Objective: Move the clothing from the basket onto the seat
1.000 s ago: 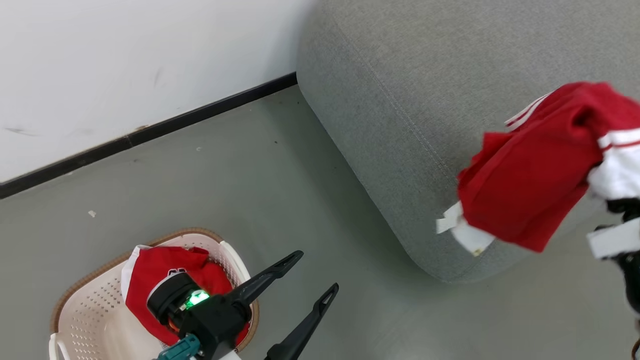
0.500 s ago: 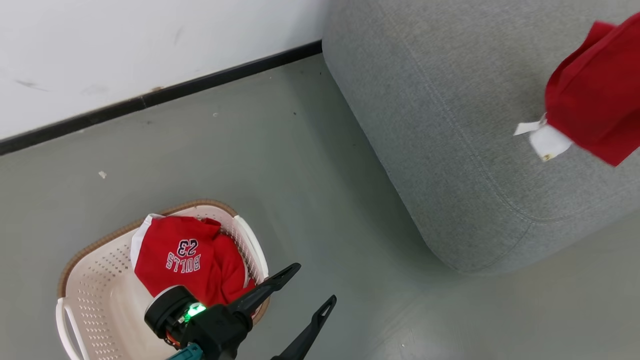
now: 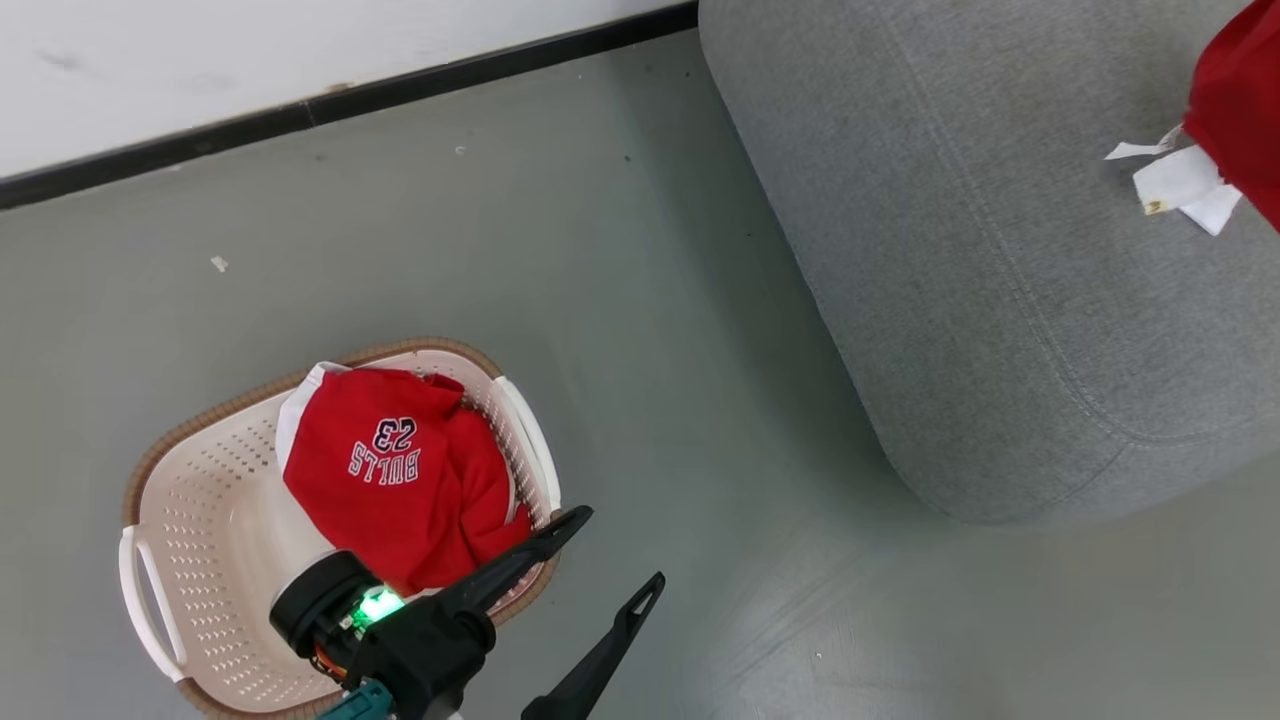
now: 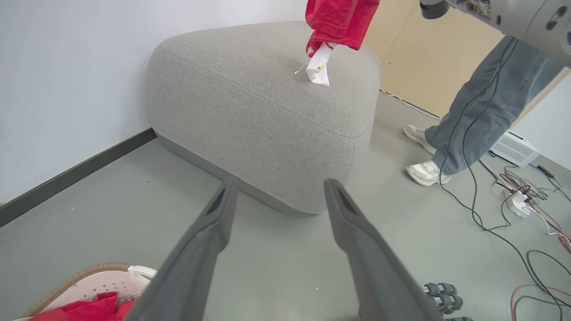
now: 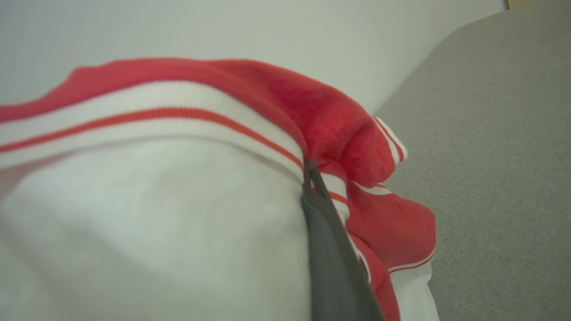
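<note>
The head camera has swung, yet against the seat the red garment has plainly travelled from the front corner to above the top, its white tag dangling. The right gripper stays pinched on its banded hem. The left gripper remains spread by the basket, where the BULLS 23 jersey lies unmoved.

Our left tool has two long, tapering black fingers. Its black wrist housing carries a green light beside a teal collar.
</note>
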Robot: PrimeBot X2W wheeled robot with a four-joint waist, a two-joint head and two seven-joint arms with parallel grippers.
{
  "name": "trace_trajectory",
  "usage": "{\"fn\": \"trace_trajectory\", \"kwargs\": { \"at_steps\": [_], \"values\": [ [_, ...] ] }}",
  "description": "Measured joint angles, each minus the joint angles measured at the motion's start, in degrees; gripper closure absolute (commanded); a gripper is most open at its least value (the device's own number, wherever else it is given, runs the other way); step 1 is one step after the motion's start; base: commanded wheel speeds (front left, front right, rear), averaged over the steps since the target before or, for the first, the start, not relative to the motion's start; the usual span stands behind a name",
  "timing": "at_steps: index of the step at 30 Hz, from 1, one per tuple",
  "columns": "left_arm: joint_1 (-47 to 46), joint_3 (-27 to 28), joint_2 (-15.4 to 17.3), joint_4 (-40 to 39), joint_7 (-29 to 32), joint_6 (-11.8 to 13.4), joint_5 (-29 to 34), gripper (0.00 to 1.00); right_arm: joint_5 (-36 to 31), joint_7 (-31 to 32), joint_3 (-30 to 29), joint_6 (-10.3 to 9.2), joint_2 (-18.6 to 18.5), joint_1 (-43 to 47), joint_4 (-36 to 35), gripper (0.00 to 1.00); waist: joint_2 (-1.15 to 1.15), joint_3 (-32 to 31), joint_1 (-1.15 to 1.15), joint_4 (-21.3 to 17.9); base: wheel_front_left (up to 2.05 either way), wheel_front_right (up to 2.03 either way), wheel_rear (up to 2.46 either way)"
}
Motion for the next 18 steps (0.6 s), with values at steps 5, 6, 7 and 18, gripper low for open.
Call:
{"fn": "trace_trajectory", "kwargs": {
  "at_steps": [5,6,7,18],
  "values": [
    [-1.0,0.4,0.3,-0.2,0.0,0.0,0.3,0.00,0.7,1.3,-3.6,0.00,0.0,-3.2,4.0,1.00,0.00,1.5,0.00,1.0,0.00,0.00,0.00],
    [-1.0,0.4,0.3,-0.2,0.0,-0.1,0.3,0.00,0.7,1.9,-4.3,0.00,0.2,-3.8,4.6,1.00,0.00,1.8,0.00,1.2,0.00,0.00,0.00],
    [-1.1,0.4,0.3,-0.2,0.0,-0.1,0.3,0.00,0.7,2.3,-4.6,0.00,0.2,-4.1,5.3,1.00,0.00,2.0,0.00,1.3,0.00,0.00,0.00],
    [-3.2,0.6,0.3,-0.1,0.0,-0.8,0.3,0.00,-1.4,3.3,-9.0,0.00,-0.9,-10.5,9.1,1.00,0.00,4.2,0.00,3.2,0.00,0.00,0.00]
  ]
}}
